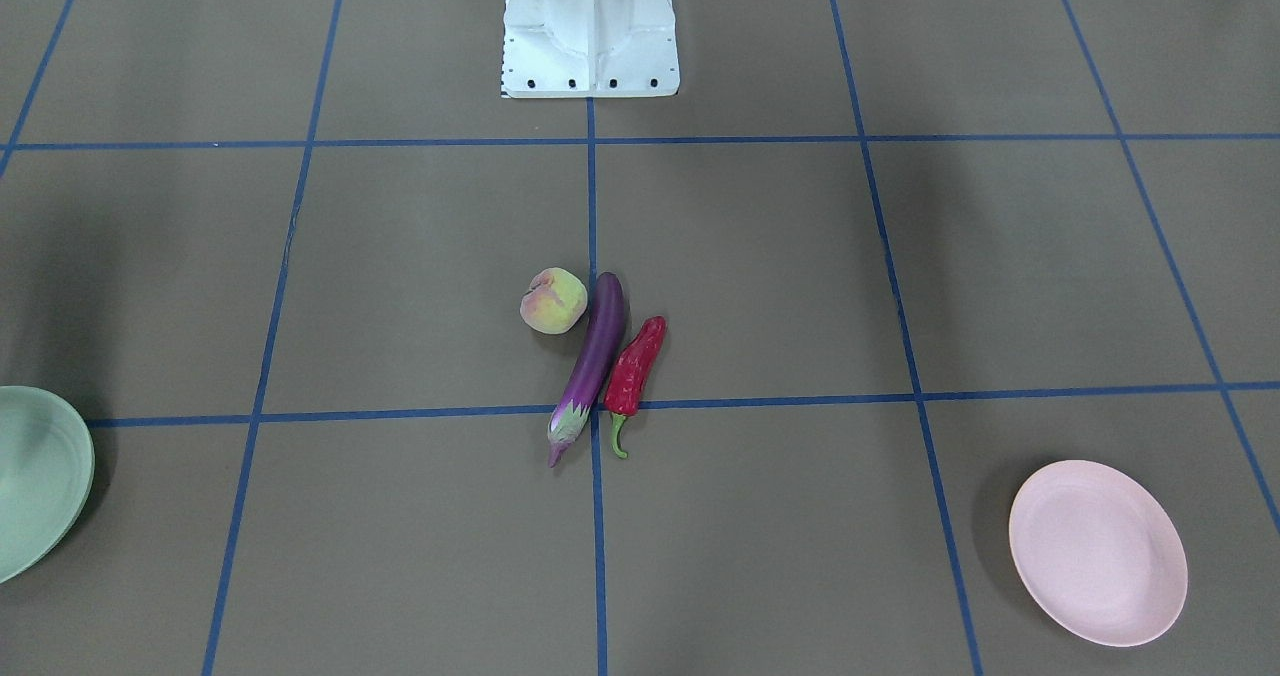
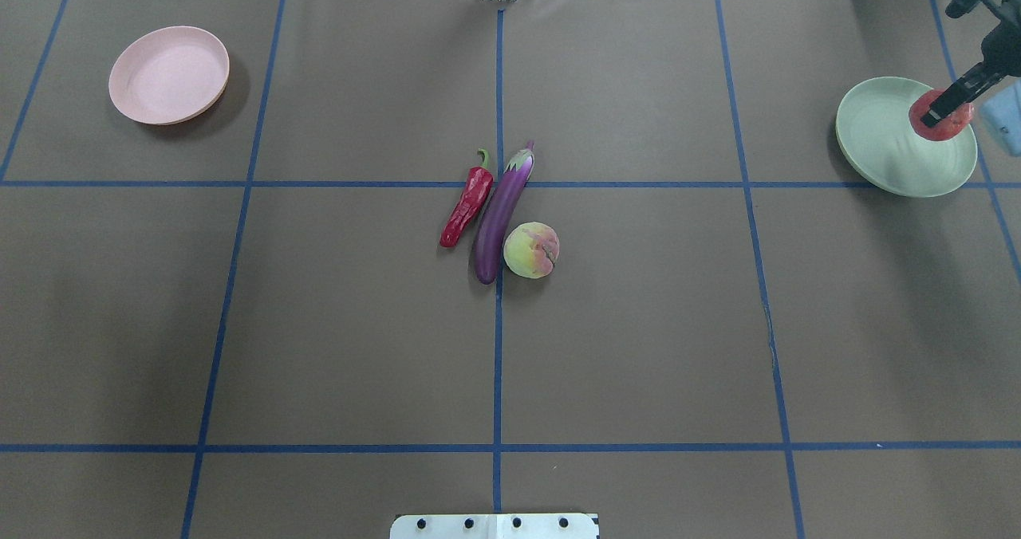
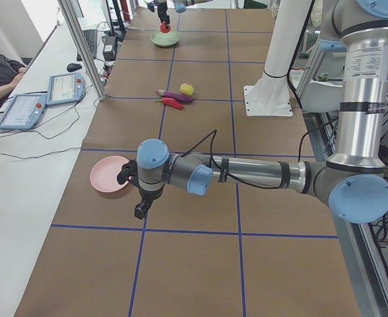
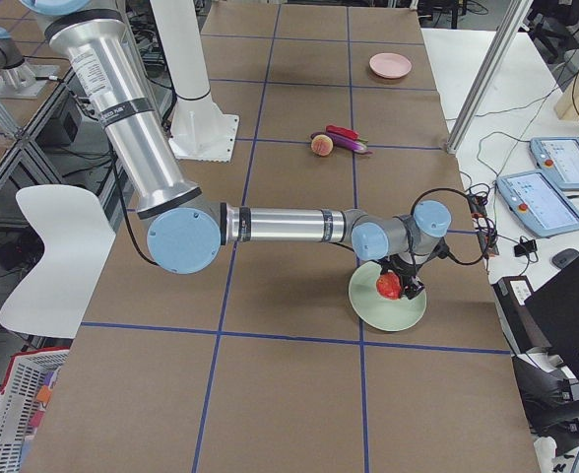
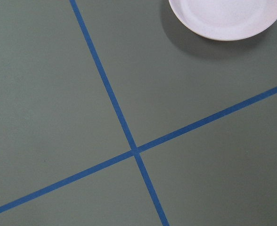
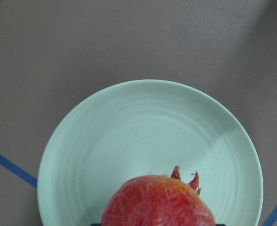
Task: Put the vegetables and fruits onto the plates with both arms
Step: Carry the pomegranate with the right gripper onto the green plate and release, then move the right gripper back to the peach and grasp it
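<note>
Your right gripper point(image 2: 940, 114) had its fingers clamped on the round red-orange pomegranate point(image 6: 158, 202), over the pale mint-green plate point(image 6: 129, 132). Your left gripper point(image 3: 140, 210) hung near the pale pink plate point(image 3: 108, 175), and its fingers were spread wide open. Mid-table point(image 2: 319, 324), the slim purple eggplant point(image 2: 501, 212) lay between the wrinkled red chili point(image 2: 467, 208) and the yellow-green peach point(image 2: 531, 249).

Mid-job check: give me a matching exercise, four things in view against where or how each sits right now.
Things:
1. pomegranate
2. eggplant
3. peach
4. pink plate

Places or states:
A. bare, nothing on it
B. lying between the chili and another fruit
C. in the right claw, over the mint plate
D. beside the rounded end of the purple vegetable

Pairs: 1-C, 2-B, 3-D, 4-A
</note>
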{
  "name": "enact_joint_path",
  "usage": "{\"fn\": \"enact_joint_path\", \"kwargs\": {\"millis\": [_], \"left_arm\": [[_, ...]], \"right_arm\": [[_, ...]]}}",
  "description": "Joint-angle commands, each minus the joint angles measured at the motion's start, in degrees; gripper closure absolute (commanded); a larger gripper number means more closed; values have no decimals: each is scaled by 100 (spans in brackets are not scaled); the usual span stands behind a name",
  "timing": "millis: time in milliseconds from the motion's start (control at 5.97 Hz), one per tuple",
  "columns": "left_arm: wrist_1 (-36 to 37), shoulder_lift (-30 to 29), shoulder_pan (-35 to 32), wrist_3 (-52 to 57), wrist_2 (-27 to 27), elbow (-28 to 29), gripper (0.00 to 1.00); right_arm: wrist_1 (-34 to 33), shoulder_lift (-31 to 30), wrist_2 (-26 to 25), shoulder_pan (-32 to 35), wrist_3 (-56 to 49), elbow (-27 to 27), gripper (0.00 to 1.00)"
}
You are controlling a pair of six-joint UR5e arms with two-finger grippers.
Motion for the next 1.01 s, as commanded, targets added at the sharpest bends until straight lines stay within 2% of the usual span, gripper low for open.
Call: {"fn": "enact_joint_path", "kwargs": {"millis": [0, 335, 503, 670, 838], "left_arm": [[-1, -3, 0, 0, 0, -9, 0], [-62, -3, 0, 9, 0, 9, 0], [-62, -3, 0, 9, 0, 9, 0], [-62, -3, 0, 9, 0, 9, 0], [-62, -3, 0, 9, 0, 9, 0]], "right_arm": [[14, -48, 171, 72, 768, 387, 0], [-257, -31, 146, -49, 2496, 1598, 0], [-624, 13, -11, -555, 3542, 2378, 0], [-1063, 179, -465, -1282, 4718, 3134, 0], [-1363, 676, -1070, -2116, 5974, 3385, 0]]}}
